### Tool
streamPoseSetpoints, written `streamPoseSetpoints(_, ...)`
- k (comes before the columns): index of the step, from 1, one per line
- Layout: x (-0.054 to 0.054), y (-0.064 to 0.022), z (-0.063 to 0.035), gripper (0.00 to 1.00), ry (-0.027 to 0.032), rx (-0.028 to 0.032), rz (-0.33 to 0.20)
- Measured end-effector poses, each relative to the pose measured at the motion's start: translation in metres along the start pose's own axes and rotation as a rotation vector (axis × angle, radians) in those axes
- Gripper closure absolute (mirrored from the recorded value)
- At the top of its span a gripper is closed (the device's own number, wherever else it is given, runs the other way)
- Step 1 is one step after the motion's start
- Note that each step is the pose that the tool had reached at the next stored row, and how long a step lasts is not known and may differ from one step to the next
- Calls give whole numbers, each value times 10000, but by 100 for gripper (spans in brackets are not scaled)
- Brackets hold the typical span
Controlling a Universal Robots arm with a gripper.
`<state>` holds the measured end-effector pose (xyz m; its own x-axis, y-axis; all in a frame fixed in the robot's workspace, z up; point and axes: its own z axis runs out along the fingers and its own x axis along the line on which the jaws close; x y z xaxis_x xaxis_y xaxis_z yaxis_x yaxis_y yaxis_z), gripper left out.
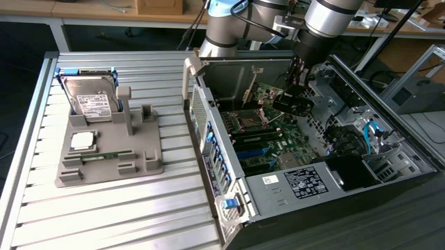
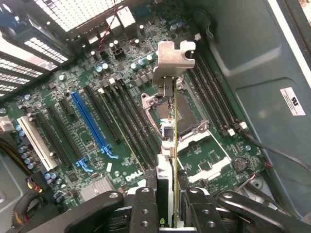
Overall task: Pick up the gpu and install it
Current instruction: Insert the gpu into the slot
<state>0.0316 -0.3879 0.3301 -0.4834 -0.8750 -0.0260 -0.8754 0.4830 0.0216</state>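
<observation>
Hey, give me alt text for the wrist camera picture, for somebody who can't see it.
The claw grips the gpu edge-on, its silver bracket at the far end, held over an open computer's green motherboard. Beyond the card lie the processor socket and rows of black slots, with one blue slot among them.

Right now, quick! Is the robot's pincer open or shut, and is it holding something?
Pincer: shut on the gpu, holding it edge-on over the motherboard.
</observation>
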Motion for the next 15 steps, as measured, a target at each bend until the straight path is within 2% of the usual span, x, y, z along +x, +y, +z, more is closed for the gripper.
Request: streamPoseSetpoints(15,0,0,4,73,9,-11,-415)
